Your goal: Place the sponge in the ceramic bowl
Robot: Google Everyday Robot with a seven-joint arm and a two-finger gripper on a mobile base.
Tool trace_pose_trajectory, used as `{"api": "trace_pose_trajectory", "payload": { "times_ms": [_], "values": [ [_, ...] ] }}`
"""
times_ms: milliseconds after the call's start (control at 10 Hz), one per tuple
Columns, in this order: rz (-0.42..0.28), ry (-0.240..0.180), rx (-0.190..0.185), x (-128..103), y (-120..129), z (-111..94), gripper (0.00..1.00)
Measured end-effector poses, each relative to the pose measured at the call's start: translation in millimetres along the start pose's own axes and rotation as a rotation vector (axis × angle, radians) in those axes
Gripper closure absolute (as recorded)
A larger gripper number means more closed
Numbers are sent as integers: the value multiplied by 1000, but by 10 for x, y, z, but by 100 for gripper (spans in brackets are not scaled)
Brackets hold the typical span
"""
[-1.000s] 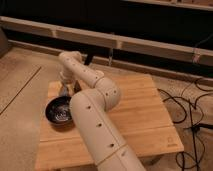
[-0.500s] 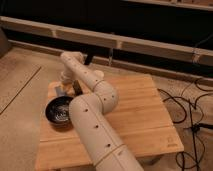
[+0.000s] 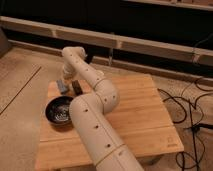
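Note:
The sponge (image 3: 61,86), a small pale blue-grey block, is held just above the wooden table (image 3: 135,112) near its far left corner. Just right of it sits a small black block (image 3: 77,88). The ceramic bowl (image 3: 59,110), round and black with a glossy inside, stands on the table's left side, in front of the sponge. My cream arm reaches across the table from the near edge. Its gripper (image 3: 68,75) holds the sponge beside the black block, apart from the bowl. Nothing shows inside the bowl.
Black cables (image 3: 187,107) trail over the floor to the right of the table. A long low ledge (image 3: 125,45) runs along the dark wall behind it. My arm's elbow (image 3: 106,97) stands over the table's middle.
The arm's far end has shifted slightly up and toward the back of the table. The bowl has not moved.

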Motion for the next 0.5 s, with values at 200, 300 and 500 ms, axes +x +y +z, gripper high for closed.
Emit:
{"api": "trace_pose_trajectory", "payload": {
  "times_ms": [200, 300, 500],
  "values": [
    [-32, -72, 33, -239, -7, -309, 100],
    [-45, -93, 41, -309, 20, -410, 100],
    [-79, -118, 52, -388, 137, -574, 100]
  ]
}}
